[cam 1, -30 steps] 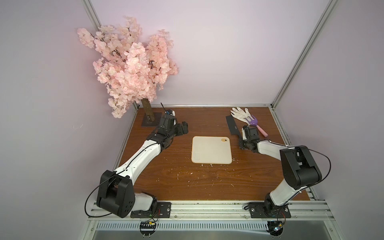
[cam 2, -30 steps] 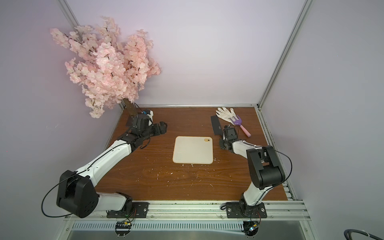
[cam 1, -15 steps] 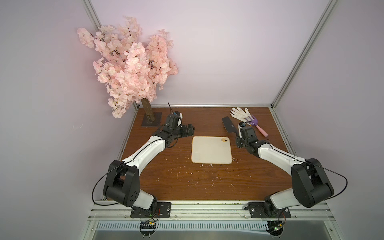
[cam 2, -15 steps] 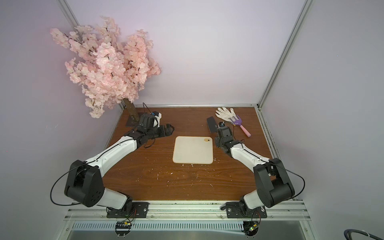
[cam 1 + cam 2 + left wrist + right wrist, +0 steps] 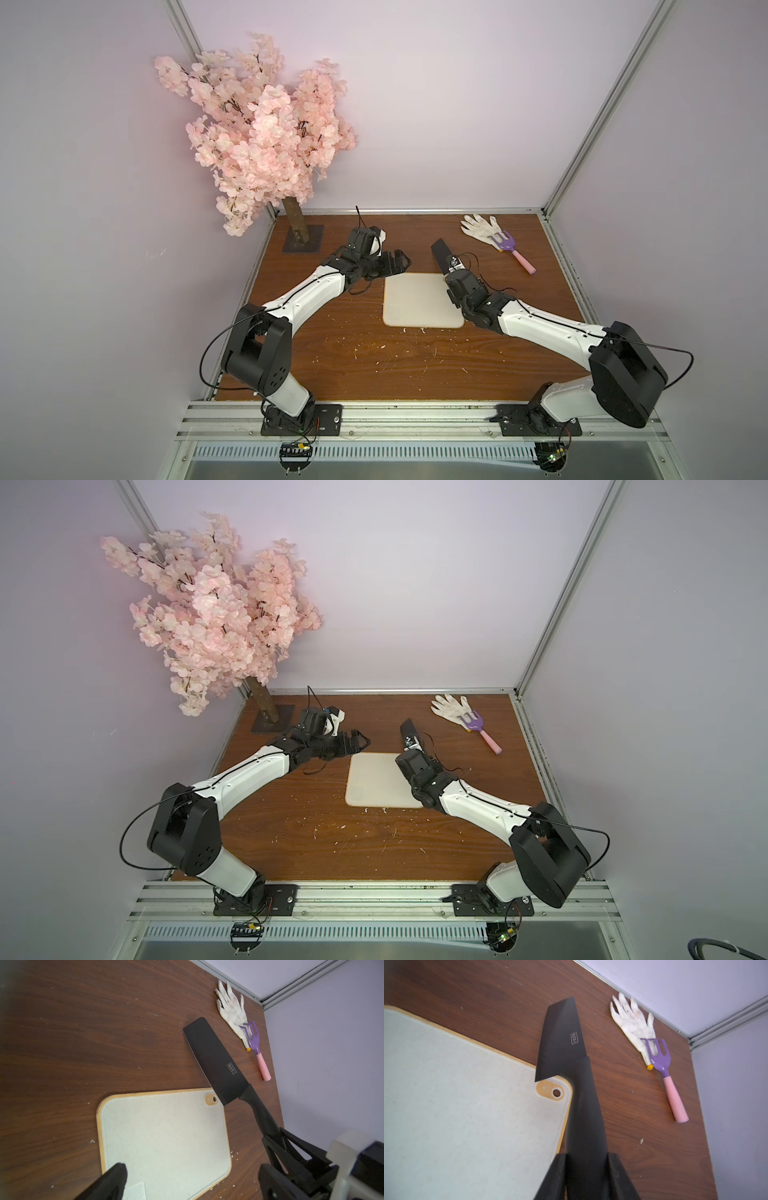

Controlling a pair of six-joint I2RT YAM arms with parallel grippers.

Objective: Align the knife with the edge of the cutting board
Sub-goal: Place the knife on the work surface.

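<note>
The all-black knife [image 5: 439, 252] [image 5: 408, 729] [image 5: 216, 1061] [image 5: 562, 1039] is held by its handle in my right gripper [image 5: 451, 276] [image 5: 586, 1157], which is shut on it. It points toward the back wall, slanted against the right edge of the cutting board [image 5: 415, 303] [image 5: 374, 783] [image 5: 166, 1136] [image 5: 467, 1105]. The blade's heel overlaps the board's far right corner by the orange-ringed hole [image 5: 556, 1092]. My left gripper [image 5: 397, 259] [image 5: 193, 1172] is open and empty over the board's far left corner.
A white glove [image 5: 482, 227] and a purple fork with a pink handle [image 5: 513, 249] lie at the back right. A pink blossom tree [image 5: 266, 137] stands on a dark base [image 5: 303, 239] at the back left. Pale crumbs dot the wooden table [image 5: 353, 357].
My right arm has carried the knife leftward until its heel reached the board's far right corner. My left arm has swung right, to the board's far left corner.
</note>
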